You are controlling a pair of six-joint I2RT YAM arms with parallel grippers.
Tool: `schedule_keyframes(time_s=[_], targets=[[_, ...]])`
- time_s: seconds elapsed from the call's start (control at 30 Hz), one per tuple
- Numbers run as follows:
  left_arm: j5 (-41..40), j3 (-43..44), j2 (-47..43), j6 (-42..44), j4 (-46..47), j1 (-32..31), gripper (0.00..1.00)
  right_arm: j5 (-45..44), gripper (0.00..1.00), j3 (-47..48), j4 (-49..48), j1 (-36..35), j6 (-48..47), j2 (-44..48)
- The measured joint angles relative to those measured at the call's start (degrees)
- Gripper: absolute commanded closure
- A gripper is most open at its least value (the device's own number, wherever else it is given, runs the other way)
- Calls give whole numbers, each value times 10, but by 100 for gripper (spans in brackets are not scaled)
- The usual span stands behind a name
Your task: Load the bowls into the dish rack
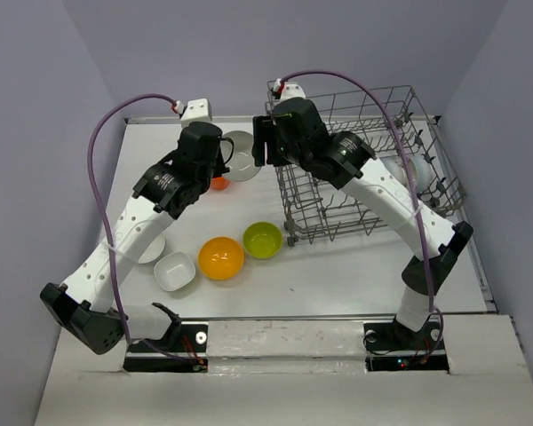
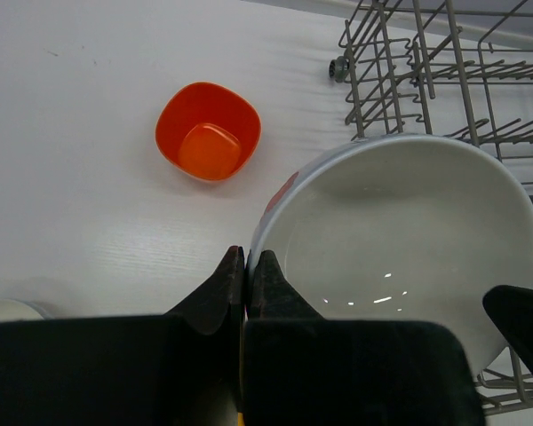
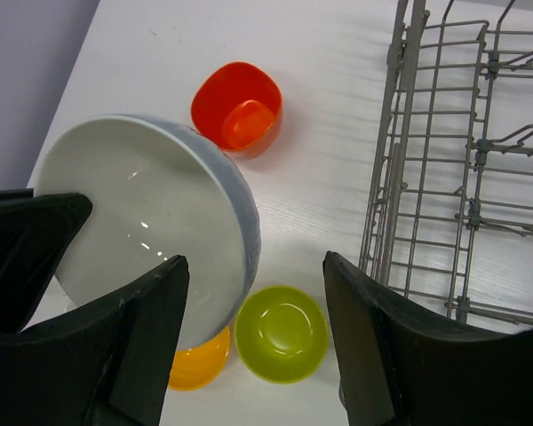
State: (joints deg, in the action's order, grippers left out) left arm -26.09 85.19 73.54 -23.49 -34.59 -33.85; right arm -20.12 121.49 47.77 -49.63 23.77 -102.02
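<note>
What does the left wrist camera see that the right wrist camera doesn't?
Only left wrist: the left gripper shut tight on the rim of the round white glossy bowl. Only right wrist: the lime green round bowl and the orange-yellow round bowl. Both: that white bowl, the red-orange squarish bowl and the grey wire dish rack.

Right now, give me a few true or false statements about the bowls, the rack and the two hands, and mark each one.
1. The left hand is shut on the rim of the white bowl. True.
2. The right hand is shut. False: its fingers stand apart.
3. The red bowl sits in the rack. False: it is on the table, outside the rack.
4. The green bowl stands upright beside the yellow bowl. True.
</note>
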Motion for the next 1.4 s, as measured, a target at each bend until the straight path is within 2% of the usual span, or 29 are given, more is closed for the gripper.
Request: schedule_keyframes(time_s=[0.13, 0.37, 0.97, 1.1, 1.27, 1.33, 1.4], targets=[[-10, 0, 0, -5, 0, -18, 100, -25, 36, 7, 6, -5, 0, -14], [-19, 0, 0, -12, 0, -40, 100, -62, 49, 18, 11, -7, -2, -19], [-27, 0, 0, -17, 0, -49, 100, -87, 70, 18, 17, -14, -4, -39], [-28, 0, 0, -17, 0, -51, 100, -87, 78, 18, 18, -14, -5, -42], [-27, 0, 0, -14, 1, -51, 100, -89, 99, 18, 28, -15, -22, -42], [-27, 0, 0, -11, -2, -52, 100, -93, 99, 18, 34, -17, -25, -43], [-26, 0, 0, -10, -2, -52, 79, -95, 99, 18, 35, -18, -26, -43]])
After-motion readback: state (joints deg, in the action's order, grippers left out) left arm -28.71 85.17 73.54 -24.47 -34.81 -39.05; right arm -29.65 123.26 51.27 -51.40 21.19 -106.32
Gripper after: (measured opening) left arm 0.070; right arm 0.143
